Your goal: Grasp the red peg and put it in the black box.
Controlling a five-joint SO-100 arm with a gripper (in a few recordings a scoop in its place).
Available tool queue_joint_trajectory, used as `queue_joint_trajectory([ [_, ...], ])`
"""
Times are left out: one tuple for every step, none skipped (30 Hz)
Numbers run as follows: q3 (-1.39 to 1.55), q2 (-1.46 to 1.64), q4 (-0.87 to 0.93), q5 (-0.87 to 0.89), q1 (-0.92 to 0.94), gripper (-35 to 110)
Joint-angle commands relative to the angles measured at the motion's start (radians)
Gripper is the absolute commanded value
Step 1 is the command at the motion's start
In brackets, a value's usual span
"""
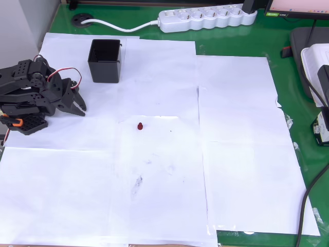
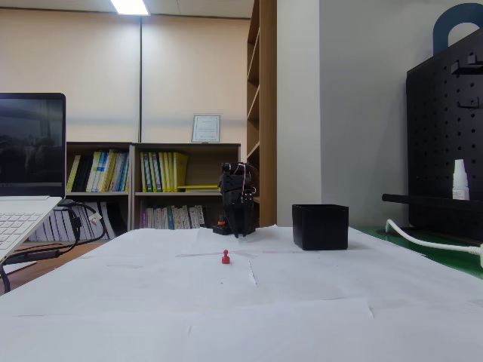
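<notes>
The tiny red peg [image 1: 140, 126] stands alone on the white paper near the middle of the table in the overhead view; in the fixed view the red peg [image 2: 225, 258] is in front of the arm. The black box [image 1: 105, 62] stands upright and open-topped at the upper left, and the same black box [image 2: 321, 226] sits right of the arm in the fixed view. The black arm is folded at the left edge. Its gripper [image 1: 81, 108] points toward the table's middle, below the box and well left of the peg, jaws parted and holding nothing. In the fixed view the gripper [image 2: 237, 230] hangs low.
White paper sheets [image 1: 236, 154] cover a green mat. A white power strip [image 1: 205, 18] with its cable lies along the far edge. A white device [image 1: 318, 67] and black cables sit at the right edge. A laptop [image 2: 23, 219] stands at the fixed view's left.
</notes>
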Motion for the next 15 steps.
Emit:
queue_joint_trajectory([
  [0.018,-0.003,-0.146,0.026,-0.014,0],
  [0.023,0.015,-0.227,0.041,-0.011,0],
  [0.029,0.046,-0.295,0.023,-0.006,0],
  [0.032,0.077,-0.367,-0.003,0.003,0],
  [0.029,0.107,-0.456,-0.008,0.012,0],
  [0.023,0.132,-0.551,-0.008,0.021,0],
  [0.018,0.155,-0.621,-0.009,0.029,0],
  [0.018,0.179,-0.676,-0.009,0.034,0],
  [0.018,0.206,-0.724,-0.009,0.035,0],
  [0.018,0.232,-0.749,-0.015,0.035,0],
  [0.018,0.255,-0.761,-0.029,0.032,0],
  [0.018,0.276,-0.765,-0.046,0.028,0],
  [0.018,0.304,-0.787,-0.049,0.025,0],
  [0.018,0.33,-0.818,-0.044,0.021,0],
  [0.018,0.365,-0.856,-0.04,0.02,0],
])
